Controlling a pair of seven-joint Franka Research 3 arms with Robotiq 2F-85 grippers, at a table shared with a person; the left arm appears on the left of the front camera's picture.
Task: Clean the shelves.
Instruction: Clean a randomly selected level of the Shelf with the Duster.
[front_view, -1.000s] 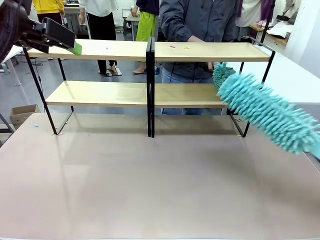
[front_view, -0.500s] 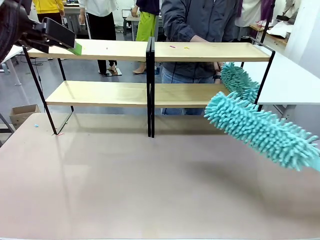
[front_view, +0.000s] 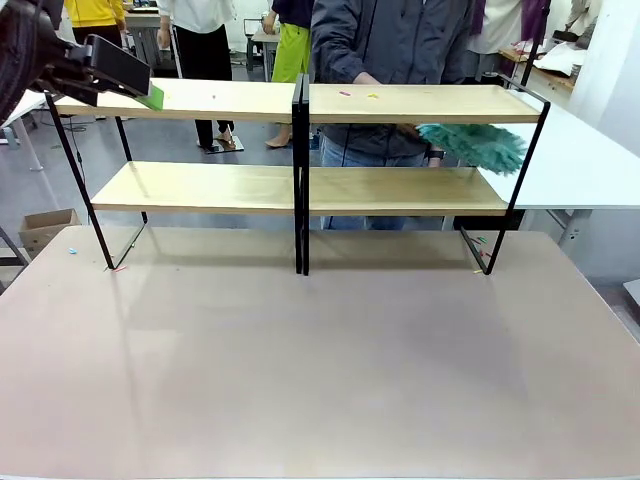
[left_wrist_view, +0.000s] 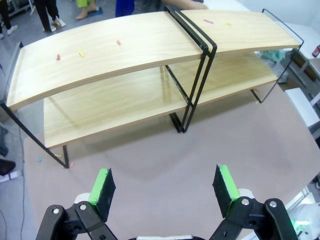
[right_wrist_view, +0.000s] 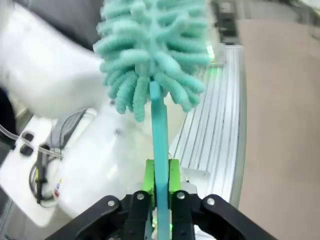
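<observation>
The shelves (front_view: 300, 190) stand across the far half of the table, with small pink and yellow bits (front_view: 358, 95) on the top right board. From above, the shelves (left_wrist_view: 125, 50) carry more coloured bits (left_wrist_view: 81, 52) on the top boards. My left gripper (front_view: 148, 95) hovers at the top left board's end; its wrist view has the left gripper (left_wrist_view: 164, 185) open and holding nothing. My right gripper (right_wrist_view: 160, 192) is shut on the handle of a light teal fluffy duster (right_wrist_view: 150, 50). A person behind the shelves holds a darker teal duster (front_view: 470, 145) over the lower right board.
A white table (front_view: 580, 150) adjoins at the right. The brown tabletop (front_view: 320, 350) stretches in front of the shelves. A cardboard box (front_view: 40, 225) sits on the floor at the left. A ribbed metal rail (right_wrist_view: 220, 125) and white equipment lie beyond the duster.
My right arm's light teal duster swung up and off to the right, out of the front view. The person's darker duster moved left in between the right boards. The left gripper stayed put.
</observation>
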